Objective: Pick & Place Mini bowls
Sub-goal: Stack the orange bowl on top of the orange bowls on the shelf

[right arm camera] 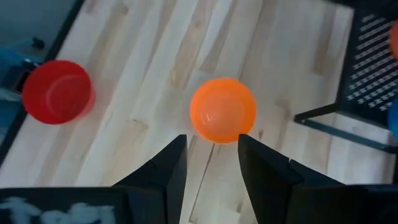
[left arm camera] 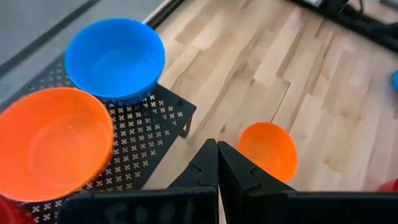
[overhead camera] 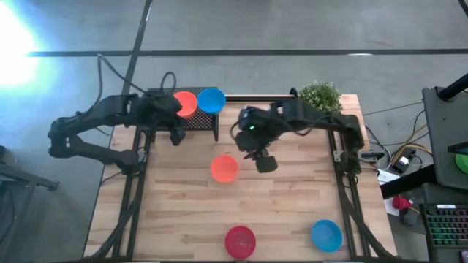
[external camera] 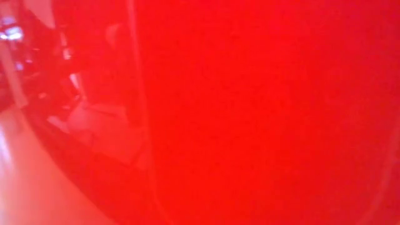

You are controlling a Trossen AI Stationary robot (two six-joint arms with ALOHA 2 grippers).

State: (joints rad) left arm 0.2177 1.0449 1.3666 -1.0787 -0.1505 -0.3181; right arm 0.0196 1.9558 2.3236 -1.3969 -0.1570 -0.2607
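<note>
Three mini bowls, a red one, an orange one [overhead camera: 185,103] and a blue one [overhead camera: 211,100], stand upright on a black perforated rack [overhead camera: 197,120] at the table's far left. A fourth, orange bowl [overhead camera: 224,169] rests on its base mid-table. A red bowl [overhead camera: 240,241] and a blue bowl [overhead camera: 326,235] sit near the front edge. My left gripper [left arm camera: 217,165] is shut and empty, beside the rack's near edge. My right gripper [right arm camera: 211,165] is open, raised above the table just right of the orange bowl [right arm camera: 222,109], touching nothing.
A small green potted plant [overhead camera: 320,95] stands at the far right corner. The low view is filled by a red surface [external camera: 250,112] close to the camera. Bare wood lies between the middle orange bowl and the front bowls.
</note>
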